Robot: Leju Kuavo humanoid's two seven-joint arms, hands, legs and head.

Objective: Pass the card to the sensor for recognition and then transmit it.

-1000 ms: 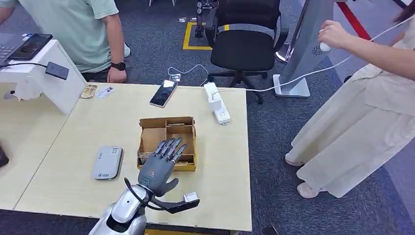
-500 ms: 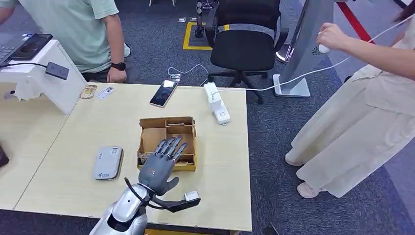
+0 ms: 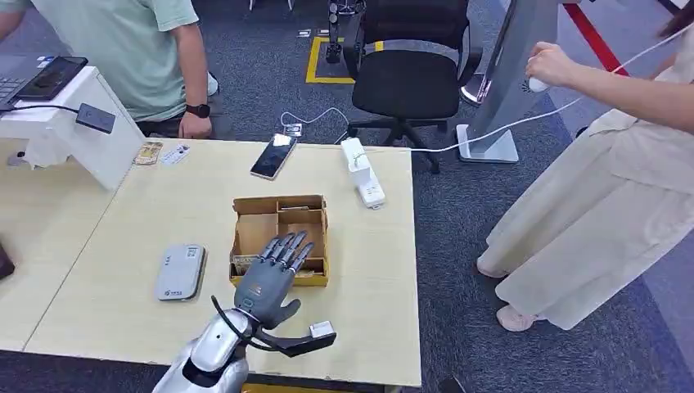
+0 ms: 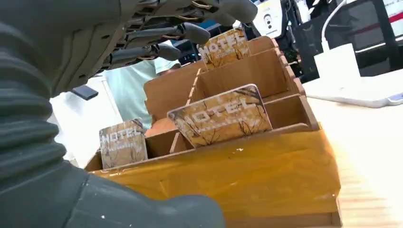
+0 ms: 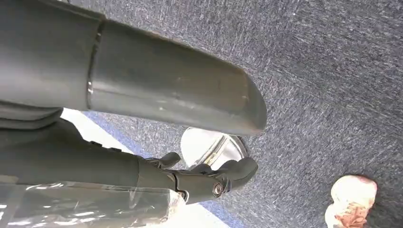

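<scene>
Silver arm [image 3: 209,354] showing rounded polished segments, black cable looping at wrist. Left hand [image 3: 270,274] wearing grey shell, darker fingers [image 3: 286,250] with brass-coloured links. Ribbed grey cover [image 4: 28,118] wrapping wrist. Right hand [image 5: 190,178] showing dark fingers, small screw.

Brown patterned cards [image 4: 222,116] upright in the cardboard box [image 3: 278,214]; grey sensor [image 3: 180,272], seemingly flat, alongside.

Box [image 3: 279,214] mid-table [image 3: 131,229], cards [image 4: 221,115] standing in its slots; reader [image 3: 179,271] to its left, phone [image 3: 273,155] and power strip [image 3: 362,172] behind; left hand [image 3: 268,274] over box's near edge.
</scene>
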